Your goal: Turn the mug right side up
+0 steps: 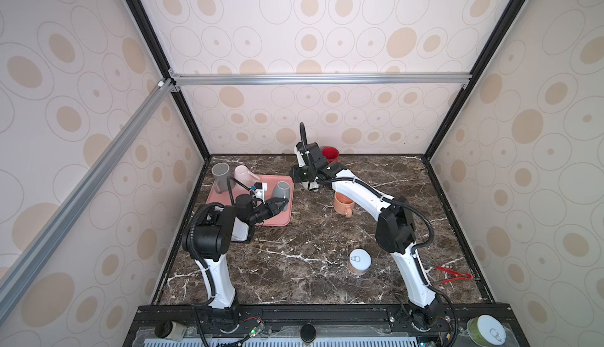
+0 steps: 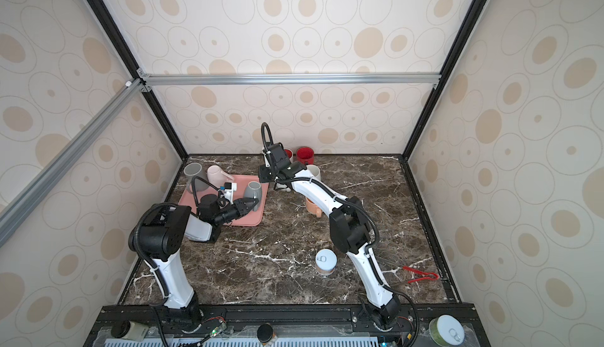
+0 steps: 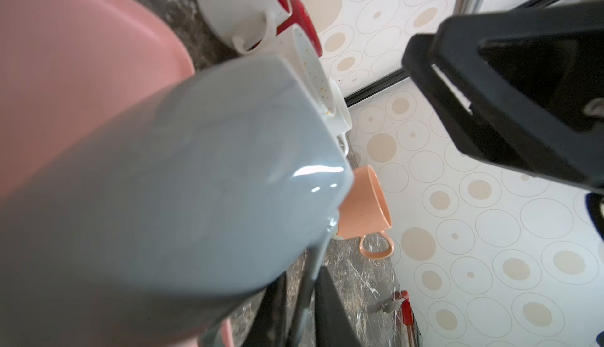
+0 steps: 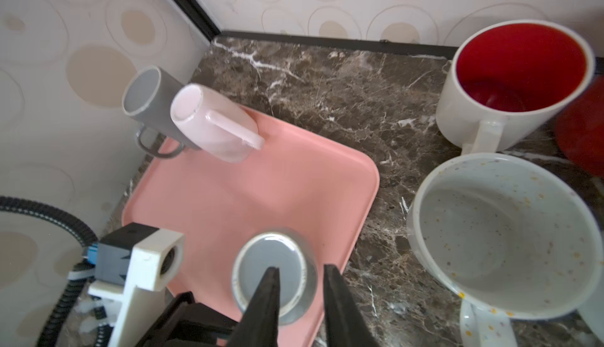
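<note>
Grey mug [image 4: 258,263] stands base-up on the tray [image 4: 261,182]; the left gripper [image 4: 300,267], tips slightly apart, sits at its side, likely to flip it. Whether it pinches, or how the right gripper [image 1: 305,180] stands, I cannot tell.

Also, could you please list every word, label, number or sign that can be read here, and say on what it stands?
No text can be read anywhere.
The grey mug and the pink tray: plain, no print.
The speckled mug: only coloured dots.
The white can lid on the table: a pull ring, no letters.
The green can at the front edge: its side is too small to tell.
</note>
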Motion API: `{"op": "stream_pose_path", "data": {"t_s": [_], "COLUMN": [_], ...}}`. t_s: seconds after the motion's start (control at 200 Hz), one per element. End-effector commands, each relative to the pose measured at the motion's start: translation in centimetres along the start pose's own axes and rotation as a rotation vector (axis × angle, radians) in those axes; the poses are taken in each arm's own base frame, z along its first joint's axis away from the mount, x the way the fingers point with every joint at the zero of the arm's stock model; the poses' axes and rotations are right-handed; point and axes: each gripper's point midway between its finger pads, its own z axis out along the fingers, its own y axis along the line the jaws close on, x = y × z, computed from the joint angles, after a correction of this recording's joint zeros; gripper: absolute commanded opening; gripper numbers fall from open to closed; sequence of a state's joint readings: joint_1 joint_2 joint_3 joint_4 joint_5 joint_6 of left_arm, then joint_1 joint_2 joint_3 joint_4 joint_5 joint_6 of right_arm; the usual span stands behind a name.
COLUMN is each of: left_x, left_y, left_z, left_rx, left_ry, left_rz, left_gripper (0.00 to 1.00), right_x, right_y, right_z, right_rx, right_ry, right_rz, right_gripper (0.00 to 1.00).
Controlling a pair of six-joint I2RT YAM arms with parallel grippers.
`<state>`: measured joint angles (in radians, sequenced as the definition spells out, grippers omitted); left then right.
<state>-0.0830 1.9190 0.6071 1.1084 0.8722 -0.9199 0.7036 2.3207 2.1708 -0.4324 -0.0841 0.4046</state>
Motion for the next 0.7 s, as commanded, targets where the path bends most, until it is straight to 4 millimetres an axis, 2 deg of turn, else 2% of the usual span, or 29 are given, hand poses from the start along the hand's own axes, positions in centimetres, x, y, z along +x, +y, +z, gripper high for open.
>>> {"op": "stream_pose_path", "data": {"t_s": [0.0,0.095,0.18,0.33,0.53,0.605,0.695], "left_x": [0.2,0.5,0.1,-0.9,-2.5,-3.1,-4.0], "left_y": [0.6,1.1,1.2,1.3,4.7,4.9,3.8], "left_z": [-0.5,-0.7,-1.2,-2.4,-5.5,-6.4,-7.1], "left_rx": [-0.023,-0.062,-0.101,-0.214,-0.575,-0.650,-0.660], "left_ry": [-0.007,0.008,-0.006,-0.027,-0.036,-0.035,-0.062], "left_rz": [-0.005,0.008,0.034,0.099,0.145,0.160,0.184], "left_gripper": [0.22,0.27,0.35,0.45,0.50,0.50,0.50], "right_x": [3.3,4.3,6.2,6.8,7.3,7.8,8.6], "right_y": [1.6,2.9,3.2,3.8,3.3,3.5,3.5], "right_z": [1.7,2.8,3.6,2.8,2.0,2.3,2.9], "right_rx": [-0.017,-0.028,-0.024,-0.032,-0.021,-0.040,-0.046], "right_ry": [0.095,0.114,0.165,0.170,0.154,0.160,0.172], "right_rz": [-0.076,-0.124,-0.141,-0.136,-0.084,-0.064,-0.065], "right_gripper": [0.20,0.19,0.18,0.18,0.18,0.18,0.18]}}
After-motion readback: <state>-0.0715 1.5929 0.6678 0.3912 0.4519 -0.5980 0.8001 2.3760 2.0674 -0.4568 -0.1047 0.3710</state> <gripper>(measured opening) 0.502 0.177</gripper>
